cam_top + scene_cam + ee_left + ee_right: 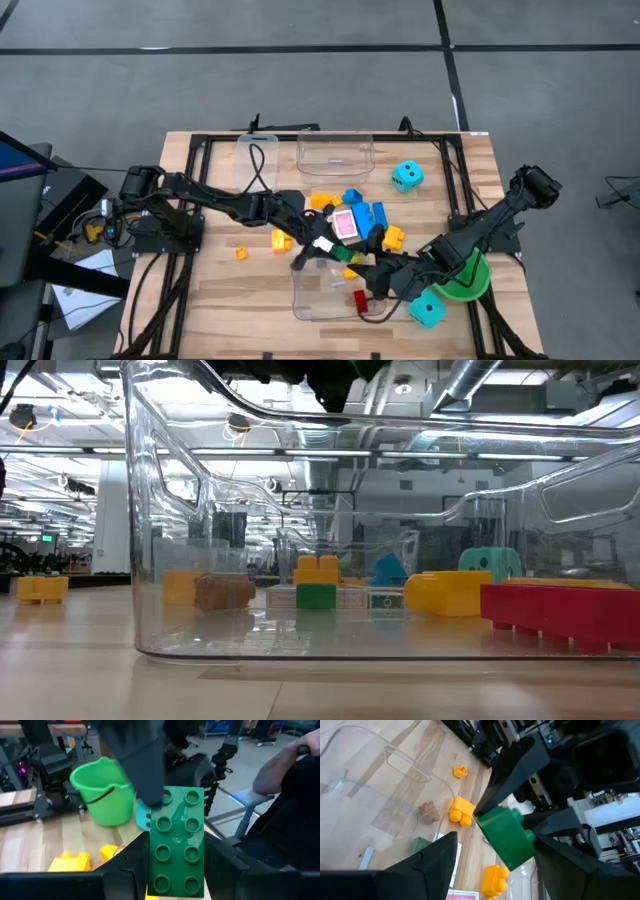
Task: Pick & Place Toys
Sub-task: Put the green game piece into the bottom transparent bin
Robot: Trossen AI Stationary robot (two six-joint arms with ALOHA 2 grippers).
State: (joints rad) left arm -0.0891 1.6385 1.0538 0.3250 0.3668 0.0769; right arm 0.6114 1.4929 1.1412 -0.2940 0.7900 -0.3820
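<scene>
Gripping the green brick (176,845), your left gripper (175,875) is meeting your right gripper (495,865), whose jaws are standing released around it.

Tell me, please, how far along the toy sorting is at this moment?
Done: one red brick lies in the near clear tub. In hand: the left claw grips a green brick, close to the open right claw. Left: blue bricks, yellow bricks, a pink card and two cyan dice lie loose on the table.
</scene>
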